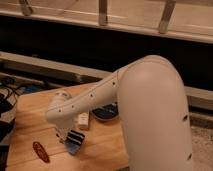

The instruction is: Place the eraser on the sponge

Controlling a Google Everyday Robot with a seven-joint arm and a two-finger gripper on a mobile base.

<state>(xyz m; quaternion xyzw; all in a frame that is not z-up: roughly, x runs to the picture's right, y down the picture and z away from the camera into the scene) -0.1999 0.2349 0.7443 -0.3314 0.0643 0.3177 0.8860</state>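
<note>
My gripper (69, 137) hangs low over the front left part of the wooden table (30, 110), at the end of the white arm that sweeps in from the right. Right under and against it lies a blue block with dark stripes (75, 142), which looks like the sponge. A small white block (83, 120), apparently the eraser, lies on the table just behind the gripper, close to the arm. Whether the gripper touches the blue block cannot be made out.
A red oval object (41, 151) lies near the table's front left edge. A dark blue round dish (106, 113) sits behind the arm, partly hidden. Cables and dark gear (6, 100) lie off the table's left side. A dark ledge and railing run behind.
</note>
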